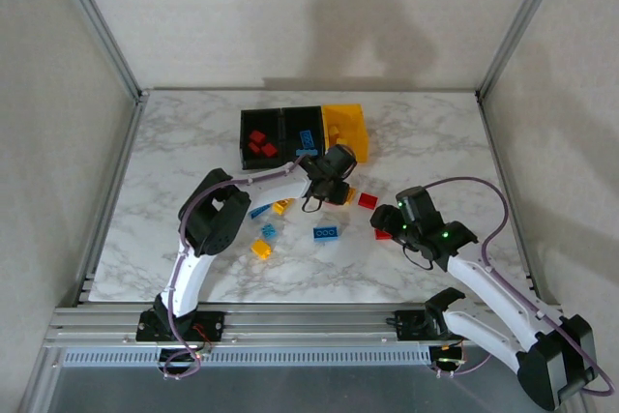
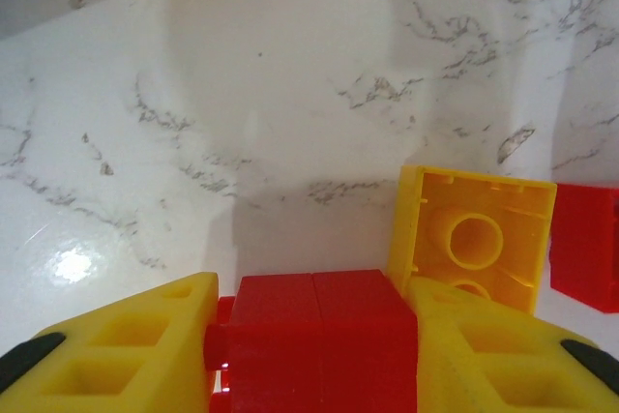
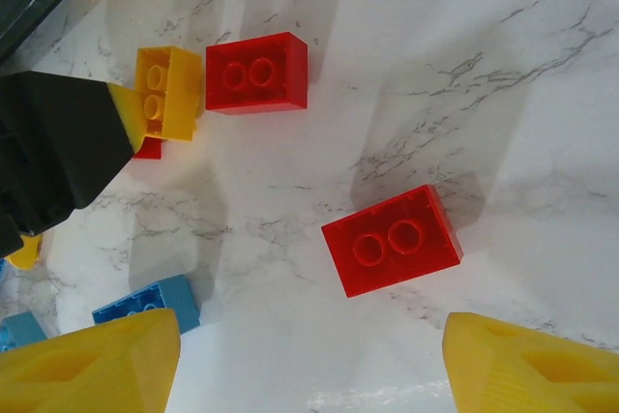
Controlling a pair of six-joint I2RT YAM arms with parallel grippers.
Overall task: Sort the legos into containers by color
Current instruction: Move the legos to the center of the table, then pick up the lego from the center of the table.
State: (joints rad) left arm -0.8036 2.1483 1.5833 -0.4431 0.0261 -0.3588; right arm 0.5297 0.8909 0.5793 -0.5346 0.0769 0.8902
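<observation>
My left gripper (image 2: pixel 309 302) is shut on a red lego (image 2: pixel 314 336), held between its yellow fingers low over the table; in the top view this gripper (image 1: pixel 334 183) sits just in front of the containers. An upturned yellow lego (image 2: pixel 479 239) lies against its right finger, with another red lego (image 2: pixel 585 244) beyond. My right gripper (image 3: pixel 311 336) is open above an upturned red lego (image 3: pixel 392 239), which lies just ahead of its fingers; in the top view it (image 1: pixel 392 226) is right of centre. The left black bin (image 1: pixel 259 142) holds red legos, the middle black bin (image 1: pixel 302 134) blue ones, beside the yellow-orange bin (image 1: pixel 346 128).
Loose legos lie on the marble: a blue one (image 1: pixel 326 232), another blue (image 1: pixel 268 230), a yellow one (image 1: pixel 261 249) and a yellow one (image 1: pixel 282 206). The right wrist view has a second red lego (image 3: pixel 256 72), a yellow one (image 3: pixel 169 92) and a blue one (image 3: pixel 150 302).
</observation>
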